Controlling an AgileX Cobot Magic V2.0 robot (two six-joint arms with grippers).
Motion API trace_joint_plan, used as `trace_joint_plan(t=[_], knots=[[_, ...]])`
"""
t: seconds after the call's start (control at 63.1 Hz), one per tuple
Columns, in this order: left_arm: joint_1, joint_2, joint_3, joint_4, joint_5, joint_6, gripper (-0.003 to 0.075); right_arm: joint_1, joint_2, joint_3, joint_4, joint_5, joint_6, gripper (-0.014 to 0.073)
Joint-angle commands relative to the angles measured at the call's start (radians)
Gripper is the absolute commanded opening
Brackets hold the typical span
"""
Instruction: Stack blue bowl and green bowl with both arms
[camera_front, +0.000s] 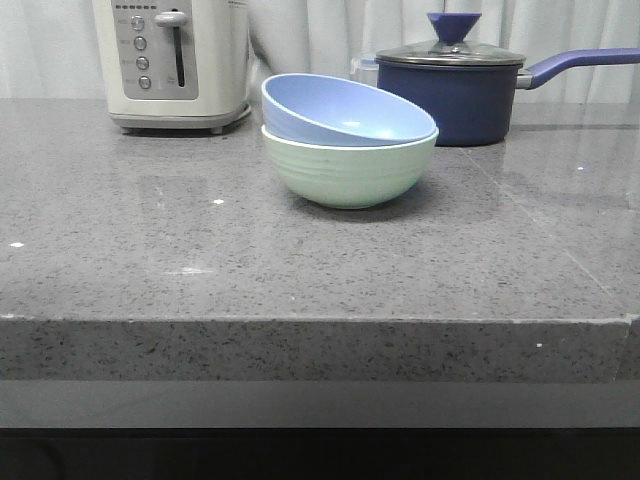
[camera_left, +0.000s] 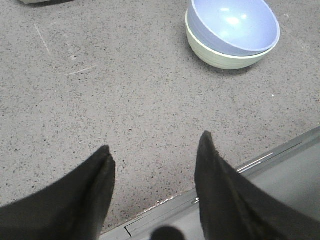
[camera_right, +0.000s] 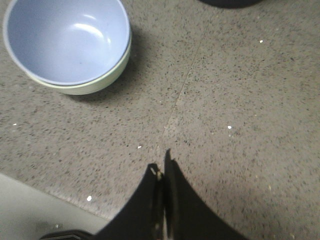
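The blue bowl (camera_front: 345, 110) sits tilted inside the green bowl (camera_front: 348, 172) on the grey counter, near the back middle. Both also show in the left wrist view, blue bowl (camera_left: 232, 25) in green bowl (camera_left: 220, 54), and in the right wrist view, blue bowl (camera_right: 65, 40) in green bowl (camera_right: 107, 80). My left gripper (camera_left: 155, 150) is open and empty above the counter's front edge, well away from the bowls. My right gripper (camera_right: 161, 167) is shut with nothing in it, also near the front edge. Neither arm shows in the front view.
A dark navy lidded saucepan (camera_front: 455, 90) stands right behind the bowls, its handle pointing right. A cream toaster (camera_front: 175, 62) stands at the back left. The counter's front edge (camera_front: 320, 322) runs across the front view.
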Motion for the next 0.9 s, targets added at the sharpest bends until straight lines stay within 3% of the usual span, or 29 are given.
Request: trace_joint_plan(t=[0.0,0.317,0.571,0.65,0.887], knots=[[-0.004,-0.005,-0.026,-0.001,-0.073,-0.01,0.0367,-0.007,-0.092,0.021,-0.005,-0.05,0.034,-0.0054],[-0.004,-0.005,-0.026,-0.001,-0.077,-0.01,0.0367,-0.007,-0.364,0.186,-0.007,-0.01,0.099,-0.0054],[-0.004,-0.005,-0.026,-0.001,-0.079,-0.01,0.0364,-0.007,-0.436,0.223,-0.061,0.02,0.099,-0.0054],[-0.004,-0.005,-0.026,-0.001,-0.079,-0.01,0.0308,-0.007,-0.436,0.223,-0.061,0.02,0.099,-0.0054],[-0.004,-0.005,-0.026,-0.001,-0.07,-0.01,0.0006,-0.007,-0.436,0.223,-0.061,0.021,0.099,-0.0054]])
